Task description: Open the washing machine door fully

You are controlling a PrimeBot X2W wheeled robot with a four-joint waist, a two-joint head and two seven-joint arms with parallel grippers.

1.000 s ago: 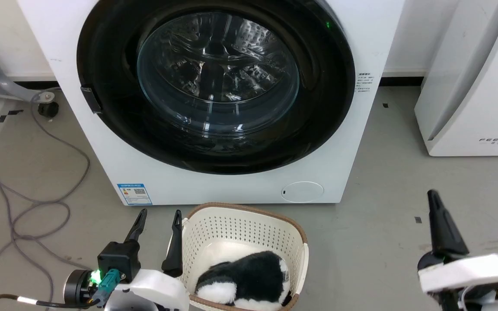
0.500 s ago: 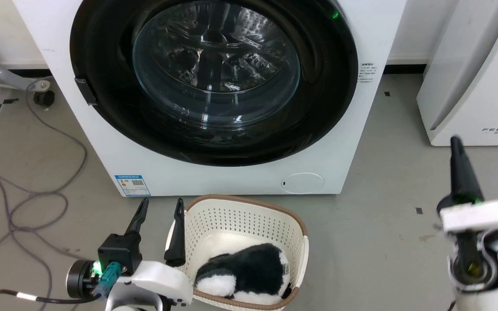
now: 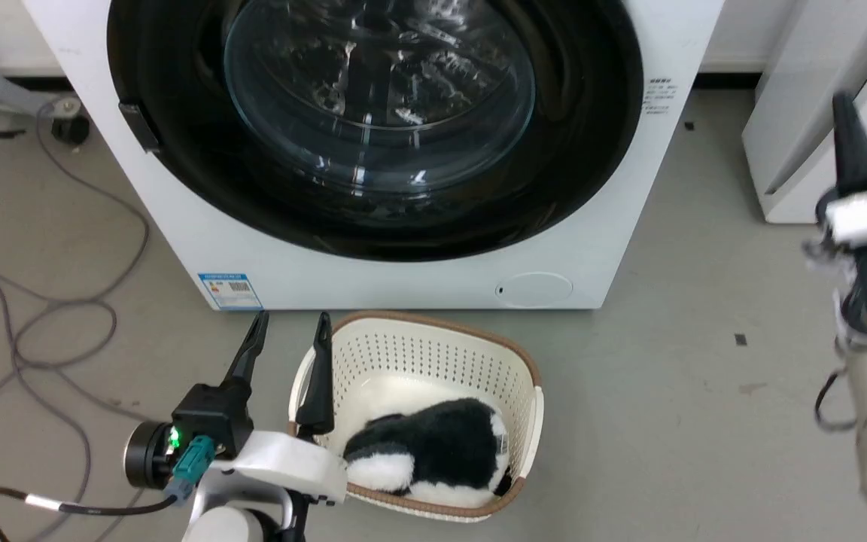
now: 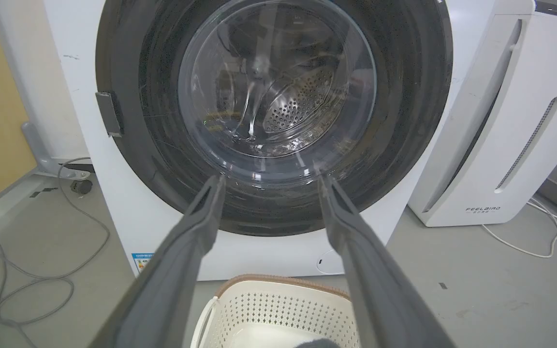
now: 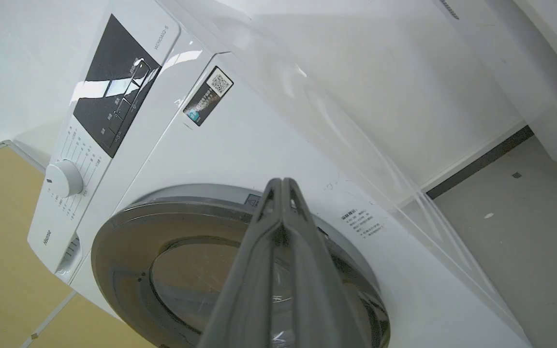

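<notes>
Left gripper [image 3: 291, 318]: fingers spread apart, holding nothing; low before the washer [image 3: 403, 282], off its lower left front, not touching it.
Door [image 3: 381, 90]: on the washer's front, black rim flush against the panel, shut as far as I can see; a dark tab [image 3: 138, 126] sits at its left edge.
Progress: by my reading, nothing is done yet, and neither gripper touches the door. Left for me: reach the door's edge, release it, swing it out fully.
Drum [image 4: 298, 104]: inside the washer, behind the glass; I make out no load in it.
Basket [image 3: 433, 360]: on the floor just before the washer's front, below the door; it holds one black-and-white plush [image 3: 441, 448]. I cannot tell whether the door will clear it.
Right gripper [image 3: 845, 105]: fingers pressed together, nothing between them; raised off the washer's right side, apart from it.
</notes>
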